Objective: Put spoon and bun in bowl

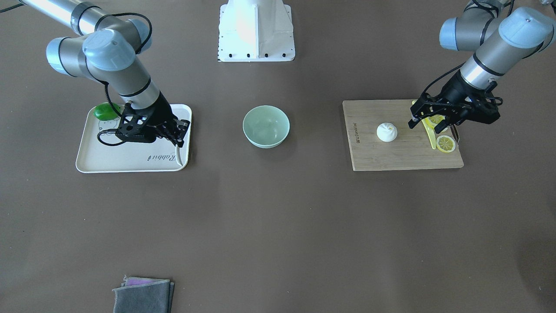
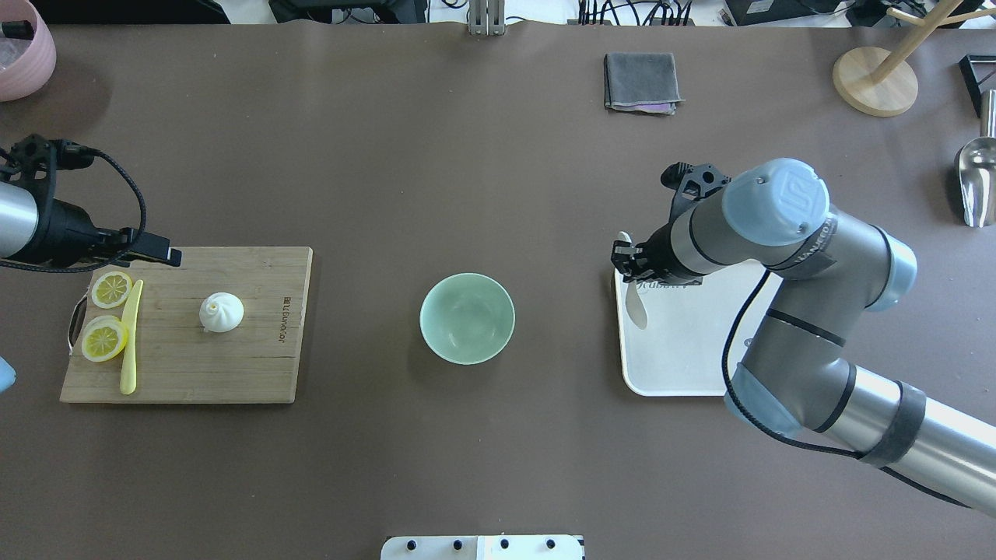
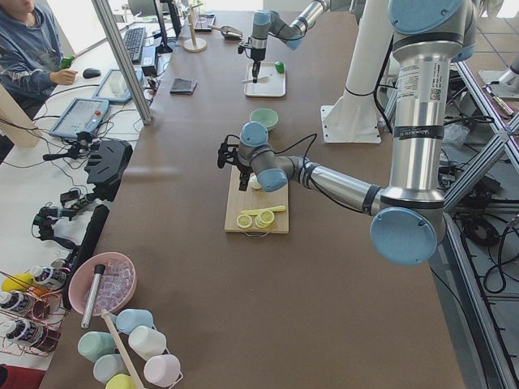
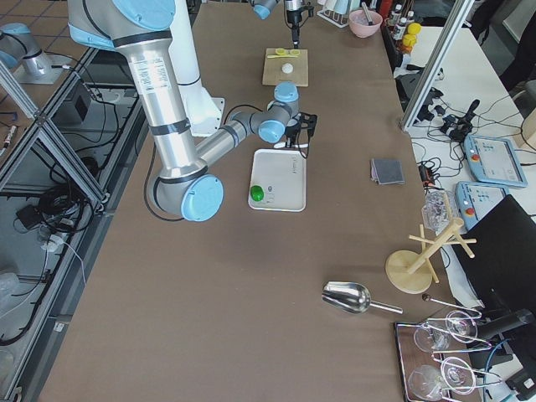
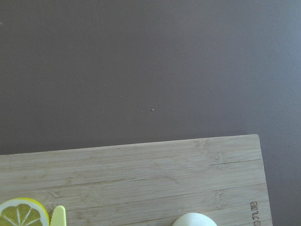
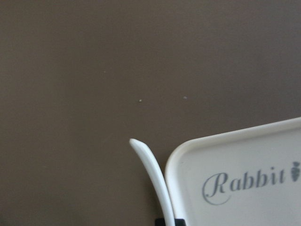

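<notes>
- Folded cloth [image 1: 143,295] sits closest in the front view, well apart from the work. Further back, the right gripper [image 1: 179,130] is clamped on the spoon [image 1: 178,155] at the tray's [image 1: 130,164] bowl-side edge. The bowl [image 1: 266,126] stands empty between the tray and the cutting board [image 1: 404,156]. The left gripper [image 1: 428,126] hovers over the lemon slices [image 1: 445,143], fingers spread and holding nothing, with the bun [image 1: 386,131] near it on the board.
- Overhead: the spoon crosses the tray's edge under the right gripper. I judge the step is carrying it to the bowl. Keep it level, then lower it inside the rim before letting go — glossy ceramic could slip, and a drop could tip the bowl.
- Side views: the spoon appears lifted off the tray; the jaws are too small to judge.
- Left wrist: only the board, a lemon slice, the yellow knife's tip and the bun's top at the bottom edge; no fingers show. The bun likely needs a centred, gentle close — it looks soft.
- Right wrist: the spoon's thin end curves out beside the tray corner, a dark finger edge at its base.
</notes>
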Robot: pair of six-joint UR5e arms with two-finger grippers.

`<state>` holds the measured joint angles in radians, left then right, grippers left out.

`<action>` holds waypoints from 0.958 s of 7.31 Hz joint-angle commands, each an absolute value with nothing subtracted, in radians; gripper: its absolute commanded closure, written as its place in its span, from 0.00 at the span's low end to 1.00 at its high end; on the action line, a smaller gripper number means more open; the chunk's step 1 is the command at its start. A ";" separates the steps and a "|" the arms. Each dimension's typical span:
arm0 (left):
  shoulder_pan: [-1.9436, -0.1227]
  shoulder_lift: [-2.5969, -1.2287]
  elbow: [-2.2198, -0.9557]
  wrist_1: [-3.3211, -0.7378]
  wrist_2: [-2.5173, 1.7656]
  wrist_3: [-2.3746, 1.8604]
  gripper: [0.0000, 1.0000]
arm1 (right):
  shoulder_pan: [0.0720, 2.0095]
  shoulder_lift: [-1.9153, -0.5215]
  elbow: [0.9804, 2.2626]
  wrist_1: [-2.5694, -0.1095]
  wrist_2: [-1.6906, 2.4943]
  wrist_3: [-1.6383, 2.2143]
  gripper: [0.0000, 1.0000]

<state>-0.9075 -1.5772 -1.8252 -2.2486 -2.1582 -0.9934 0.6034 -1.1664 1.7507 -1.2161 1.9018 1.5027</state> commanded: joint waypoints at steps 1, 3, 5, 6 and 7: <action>-0.905 -1.580 -1.822 -2.250 -2.158 -0.997 0.12 | 0.505 -1.015 1.729 -1.262 1.835 1.932 1.00; -0.897 -1.580 -1.822 -2.252 -2.158 -0.999 0.12 | 0.382 -0.910 1.651 -1.278 1.618 2.125 1.00; -0.870 -1.582 -1.821 -2.252 -2.155 -1.005 0.04 | 0.376 -0.897 1.641 -1.278 1.582 2.122 0.01; -0.844 -1.582 -1.828 -2.253 -2.131 -1.040 0.03 | 0.388 -0.897 1.658 -1.278 1.580 2.117 0.00; -0.788 -1.585 -1.829 -2.253 -2.061 -1.064 0.04 | 0.414 -0.902 1.672 -1.281 1.589 2.111 0.00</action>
